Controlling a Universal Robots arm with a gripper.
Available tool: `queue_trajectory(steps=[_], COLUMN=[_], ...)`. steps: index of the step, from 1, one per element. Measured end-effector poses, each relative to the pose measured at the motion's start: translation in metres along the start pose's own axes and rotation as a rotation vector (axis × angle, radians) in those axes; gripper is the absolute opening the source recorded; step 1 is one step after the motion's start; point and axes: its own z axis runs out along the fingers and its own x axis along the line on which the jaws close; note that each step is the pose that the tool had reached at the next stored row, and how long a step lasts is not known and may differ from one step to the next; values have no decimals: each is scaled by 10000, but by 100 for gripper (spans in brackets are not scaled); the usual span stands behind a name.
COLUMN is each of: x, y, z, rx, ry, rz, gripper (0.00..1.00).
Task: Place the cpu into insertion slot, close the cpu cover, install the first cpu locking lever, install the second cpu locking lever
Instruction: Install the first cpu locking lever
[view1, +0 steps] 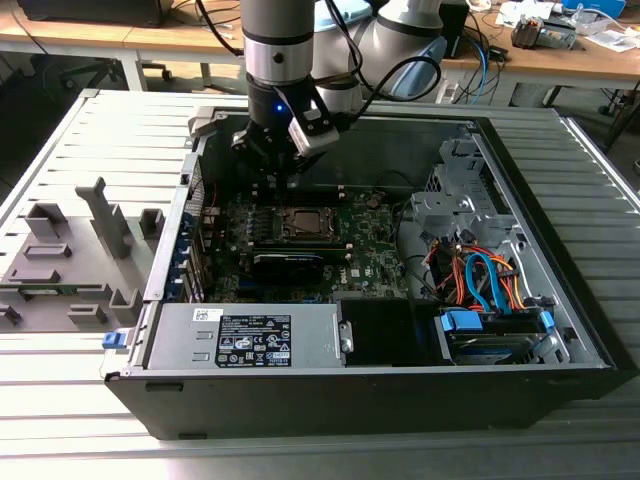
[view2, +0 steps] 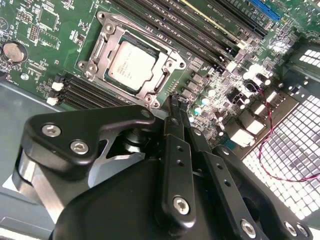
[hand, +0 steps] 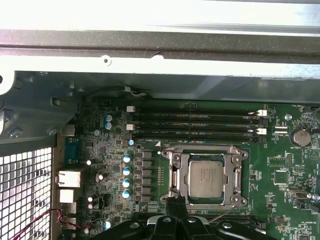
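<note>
The dull silver square cpu (view2: 131, 65) is seated within the thin metal cpu cover (view2: 109, 35), with black jaws pressed together at its 11 o'clock in the exterior view.

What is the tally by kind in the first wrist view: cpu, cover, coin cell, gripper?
cpu: 1
cover: 1
coin cell: 1
gripper: 1
Total: 4
</note>
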Motion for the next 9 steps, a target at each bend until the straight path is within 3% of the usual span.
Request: queue_trajectory(steps=[9], x=[1], y=[0], z=[-14], rx=[0], ry=[0], rz=[0], gripper=[11])
